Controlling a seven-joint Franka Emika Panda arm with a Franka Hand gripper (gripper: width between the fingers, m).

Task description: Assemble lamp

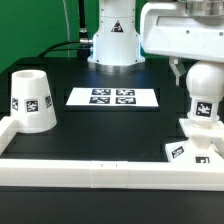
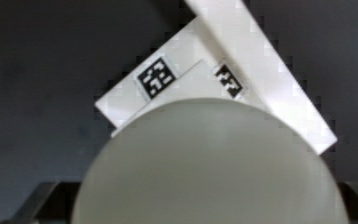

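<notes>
The rounded white bulb (image 1: 203, 95) stands upright at the exterior view's right, its stem down on or just above the small square base (image 1: 188, 150), which lies against the front rail. My gripper (image 1: 200, 76) comes down from above and is shut on the bulb's round top. In the wrist view the bulb's dome (image 2: 202, 160) fills the lower half between the dark fingers (image 2: 51, 203). The tagged base (image 2: 167, 75) shows beyond it. The cone-shaped shade (image 1: 31, 100) stands alone at the exterior view's left.
The marker board (image 1: 113, 97) lies flat mid-table. A long white rail (image 1: 90, 172) runs along the front edge and up the left side, and it shows beside the base in the wrist view (image 2: 247, 45). The arm's pedestal (image 1: 113, 45) stands at the back.
</notes>
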